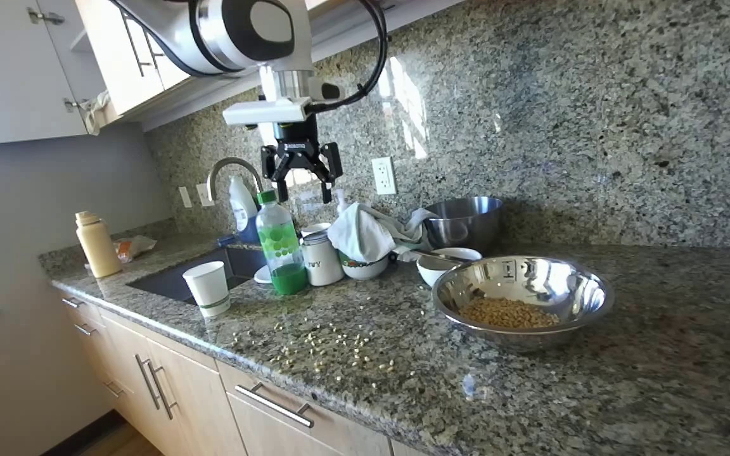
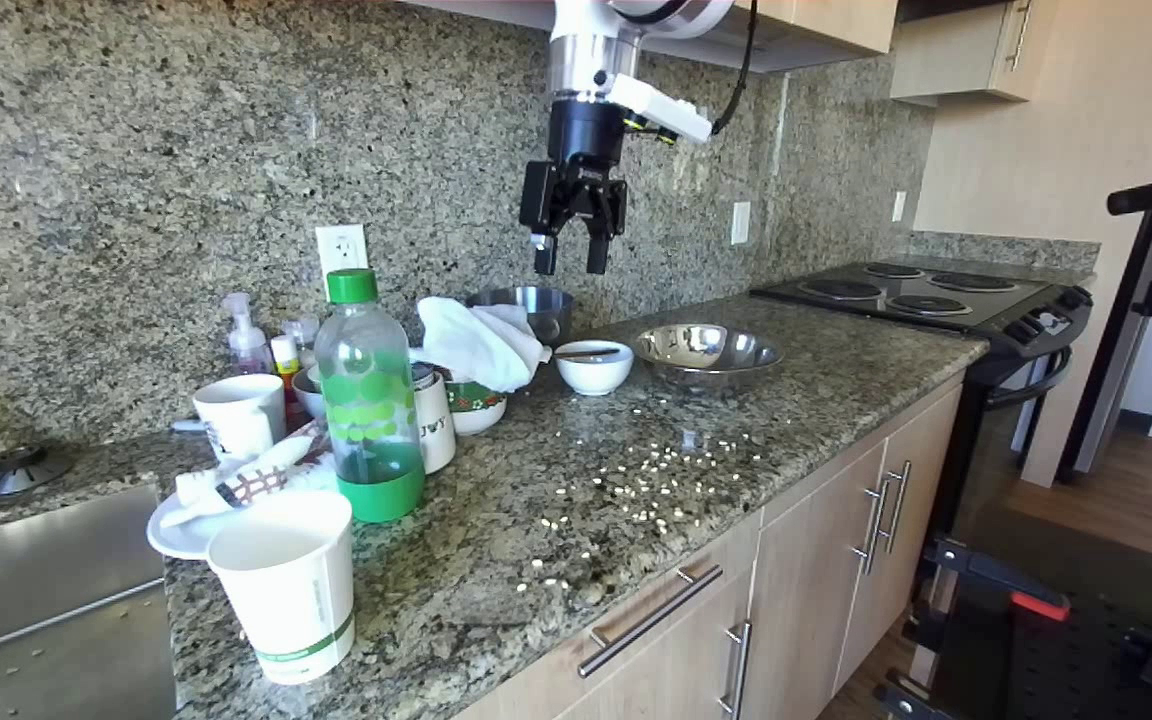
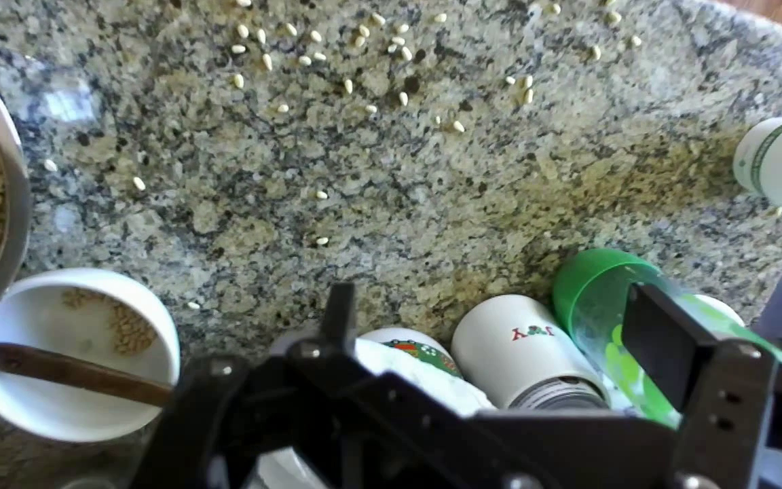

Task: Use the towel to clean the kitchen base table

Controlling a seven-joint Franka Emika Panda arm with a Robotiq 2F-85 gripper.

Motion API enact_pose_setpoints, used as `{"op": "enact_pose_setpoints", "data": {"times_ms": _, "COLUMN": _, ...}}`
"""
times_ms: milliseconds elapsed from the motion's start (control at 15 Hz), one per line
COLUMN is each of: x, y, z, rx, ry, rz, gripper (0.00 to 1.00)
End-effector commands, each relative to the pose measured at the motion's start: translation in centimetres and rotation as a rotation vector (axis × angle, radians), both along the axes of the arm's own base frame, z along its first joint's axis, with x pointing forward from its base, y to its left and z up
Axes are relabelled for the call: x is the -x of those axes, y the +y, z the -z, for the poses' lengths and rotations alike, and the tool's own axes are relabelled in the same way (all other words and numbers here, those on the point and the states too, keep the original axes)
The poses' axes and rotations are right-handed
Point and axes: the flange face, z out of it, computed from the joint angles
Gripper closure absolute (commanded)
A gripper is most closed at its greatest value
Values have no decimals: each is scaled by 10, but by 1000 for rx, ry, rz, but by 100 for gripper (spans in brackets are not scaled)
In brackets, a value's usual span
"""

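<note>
We see the gripper [image 1: 305, 192] hanging above the granite countertop [image 1: 656, 380], its fingers [image 2: 544, 260] spread wide with nothing between them, which in our judgement suits a grasp not yet made. The towel [image 2: 481, 345] lies bunched, apparently upon the patterned bowl [image 2: 476, 406]; so raised, it probably offers a fold easy to pinch. The pale grains [image 3: 458, 126], which we take for the mess, lie loose, while the green-capped bottle [image 2: 368, 400] and the paper cup [image 2: 296, 590] stand toward the sink [image 2: 56, 545], perhaps to leave room for wiping.

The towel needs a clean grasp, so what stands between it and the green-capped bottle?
The white JOY container stands between the towel and the bottle, in both exterior views.
</note>
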Motion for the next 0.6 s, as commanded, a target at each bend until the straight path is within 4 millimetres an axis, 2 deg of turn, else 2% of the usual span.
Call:
{"op": "enact_pose_setpoints", "data": {"times_ms": 0, "x": -34, "y": -13, "z": 23, "rx": -7, "ry": -23, "rz": 25, "gripper": 0}}
{"op": "enact_pose_setpoints", "data": {"times_ms": 267, "x": -56, "y": -16, "z": 47, "rx": -3, "ry": -54, "rz": 51, "gripper": 0}}
{"op": "enact_pose_setpoints", "data": {"times_ms": 533, "x": -72, "y": -7, "z": 57, "rx": 7, "ry": -103, "rz": 62, "gripper": 0}}
